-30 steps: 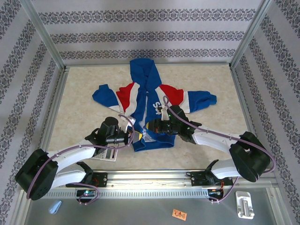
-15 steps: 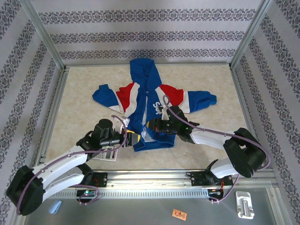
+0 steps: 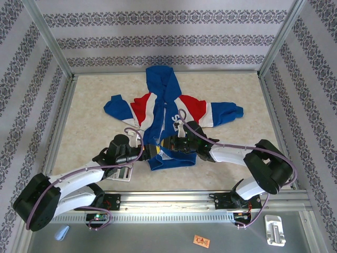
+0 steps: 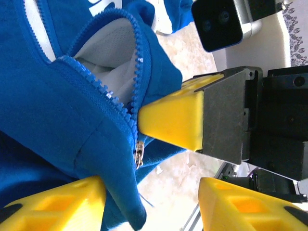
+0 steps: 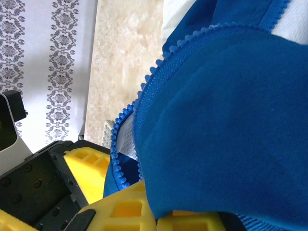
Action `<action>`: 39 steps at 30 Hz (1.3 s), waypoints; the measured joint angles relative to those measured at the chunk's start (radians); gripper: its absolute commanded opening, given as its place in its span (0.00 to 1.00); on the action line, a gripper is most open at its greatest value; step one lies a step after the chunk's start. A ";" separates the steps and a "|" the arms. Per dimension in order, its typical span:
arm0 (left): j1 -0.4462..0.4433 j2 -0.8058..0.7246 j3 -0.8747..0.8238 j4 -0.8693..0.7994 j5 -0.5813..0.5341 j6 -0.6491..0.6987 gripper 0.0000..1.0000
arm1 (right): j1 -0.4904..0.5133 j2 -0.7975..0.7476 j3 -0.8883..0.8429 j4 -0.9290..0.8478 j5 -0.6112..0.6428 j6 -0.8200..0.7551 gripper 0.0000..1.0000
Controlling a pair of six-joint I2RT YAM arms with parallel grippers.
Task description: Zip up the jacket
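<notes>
While it lies flat on the pale marbled desk [image 3: 89, 132], the small royal-blue hooded fabric jacket [image 3: 158, 113] with red and white chest and sleeve panels has its hood toward the far side, its sleeves spread to either side and its hem toward the arm bases. Both arms reach in over that hem and meet at the bottom of the front opening, which gapes there, showing grey-white lining.

In the left wrist view, the left arm's fingers [image 4: 57, 202], yellow and blocky, stand spread apart and grasp nothing. A blue hem corner hangs down between them, resting against one. Just above that corner a small metal zipper pull [image 4: 138, 156] dangles at the foot of the blue zipper teeth [image 4: 126, 111].

The right arm's fingers [image 4: 173, 118], a yellow wedge on a black mount, touch the toothed edge with their tip. From the right wrist they [image 5: 120, 207] sit pressed together, pinching the jacket's zipper edge, blue cloth draped over them.
</notes>
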 measured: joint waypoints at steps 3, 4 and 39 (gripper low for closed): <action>0.000 0.016 -0.014 0.046 -0.001 -0.021 0.34 | 0.001 0.001 0.000 0.015 -0.002 0.006 0.00; 0.000 0.019 -0.018 0.056 -0.002 -0.023 0.32 | 0.001 0.001 0.000 0.019 -0.004 0.006 0.00; 0.000 -0.050 -0.002 -0.147 0.002 0.043 0.00 | 0.023 0.005 0.003 0.010 -0.039 0.021 0.37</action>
